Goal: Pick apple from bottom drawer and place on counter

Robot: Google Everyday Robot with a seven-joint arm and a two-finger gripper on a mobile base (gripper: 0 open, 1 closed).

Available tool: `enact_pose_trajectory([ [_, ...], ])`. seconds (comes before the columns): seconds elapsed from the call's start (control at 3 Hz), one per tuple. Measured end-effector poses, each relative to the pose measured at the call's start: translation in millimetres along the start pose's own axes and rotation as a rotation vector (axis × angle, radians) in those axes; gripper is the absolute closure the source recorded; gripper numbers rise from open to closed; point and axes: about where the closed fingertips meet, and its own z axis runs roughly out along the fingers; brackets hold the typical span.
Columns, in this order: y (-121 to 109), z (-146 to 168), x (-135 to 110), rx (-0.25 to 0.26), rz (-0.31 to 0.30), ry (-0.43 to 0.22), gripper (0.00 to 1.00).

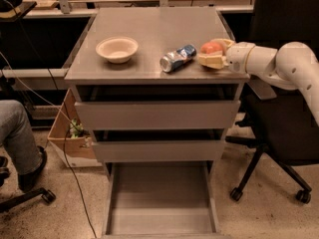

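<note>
The red-orange apple (211, 48) sits between the fingers of my gripper (210, 53), low over the right side of the grey counter (154, 31); I cannot tell whether it touches the surface. The gripper comes in from the right on the white arm and is opening around the apple, just right of the crushed silver-blue can (177, 58). The bottom drawer (160, 195) is pulled out below, its flat grey floor bare.
A beige bowl (117, 49) stands on the counter's left part. The two upper drawers (157, 114) stand slightly ajar. A black office chair (279, 128) is at the right. A seated person's leg (17, 138) and a cardboard box (70, 133) are at the left.
</note>
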Motion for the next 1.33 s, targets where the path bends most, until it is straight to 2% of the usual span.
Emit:
enact_pose_trajectory([
  [0.33, 0, 0, -2, 0.0, 0.0, 0.0, 0.04],
  [0.67, 0, 0, 2, -0.001, 0.005, 0.004, 0.0],
  [1.0, 0, -1, 2, 0.0, 0.005, 0.005, 0.0],
  [1.33, -18, -21, 5, 0.037, -0.006, 0.018, 0.0],
])
